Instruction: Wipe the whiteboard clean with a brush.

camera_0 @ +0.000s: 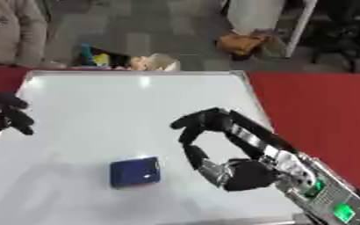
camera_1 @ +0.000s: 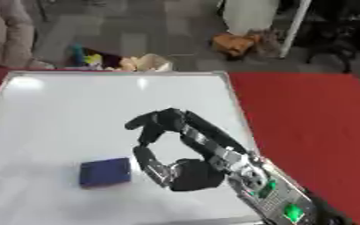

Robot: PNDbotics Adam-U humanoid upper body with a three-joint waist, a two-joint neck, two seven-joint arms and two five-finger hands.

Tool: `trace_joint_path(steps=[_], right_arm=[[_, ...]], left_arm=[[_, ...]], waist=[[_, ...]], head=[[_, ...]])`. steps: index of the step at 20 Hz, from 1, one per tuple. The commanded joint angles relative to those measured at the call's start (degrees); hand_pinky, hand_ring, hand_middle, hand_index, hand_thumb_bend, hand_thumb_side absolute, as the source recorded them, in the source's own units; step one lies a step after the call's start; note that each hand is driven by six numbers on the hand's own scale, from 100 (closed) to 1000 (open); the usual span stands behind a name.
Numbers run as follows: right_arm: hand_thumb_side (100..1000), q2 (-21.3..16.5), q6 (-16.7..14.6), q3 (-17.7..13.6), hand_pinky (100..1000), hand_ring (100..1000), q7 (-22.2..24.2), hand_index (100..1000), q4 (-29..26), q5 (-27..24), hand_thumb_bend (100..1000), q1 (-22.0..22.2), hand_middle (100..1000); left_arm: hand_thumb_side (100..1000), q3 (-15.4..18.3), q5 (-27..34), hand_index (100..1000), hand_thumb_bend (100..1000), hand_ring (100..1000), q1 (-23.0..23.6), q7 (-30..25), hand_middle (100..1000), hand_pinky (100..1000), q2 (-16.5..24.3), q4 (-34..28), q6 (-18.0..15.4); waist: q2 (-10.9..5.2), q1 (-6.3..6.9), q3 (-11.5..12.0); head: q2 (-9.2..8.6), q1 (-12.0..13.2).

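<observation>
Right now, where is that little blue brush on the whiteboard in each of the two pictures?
Left eye view: the blue brush lies lower centre on the whiteboard, left of the right hand.
Right eye view: lower left, again left of that hand.
Shared landmark: the whiteboard's far right corner.

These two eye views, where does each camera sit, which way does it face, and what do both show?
Left eye view: in the robot's head, looking down at the whiteboard on the red table; shows the right hand with its arm, and the left hand at the left edge.
Right eye view: same head, same downward look; shows the right hand, but only a dark sliver at the left edge.
Shared: the whiteboard, the blue brush lying untouched, and the right hand's fingers curved, holding nothing.
</observation>
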Motion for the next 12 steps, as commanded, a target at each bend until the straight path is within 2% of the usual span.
trace_joint_path(steps=[1,12], right_arm=[[601,-0.51,0.31,0.35,660,687,1.6,827,-1.21,1.61,100,-1.77,542],[614,1.0,0.06,2.83,675,704,5.27,846,0.01,5.14,100,-4.75,566]], left_arm=[[810,-0.08,0.71,1000,276,543,-1.1,-0.54,585,489,0.61,-1.49,-0.02],[807,-0.29,1.39,1000,279,538,-1.55,-1.14,585,488,0.34,-2.1,0.04]], waist=[[-0.68,0.05,0.38],[-0.23,-0.26,2.01]], head=[[-0.95,-0.45],[-1.34,-0.88]])
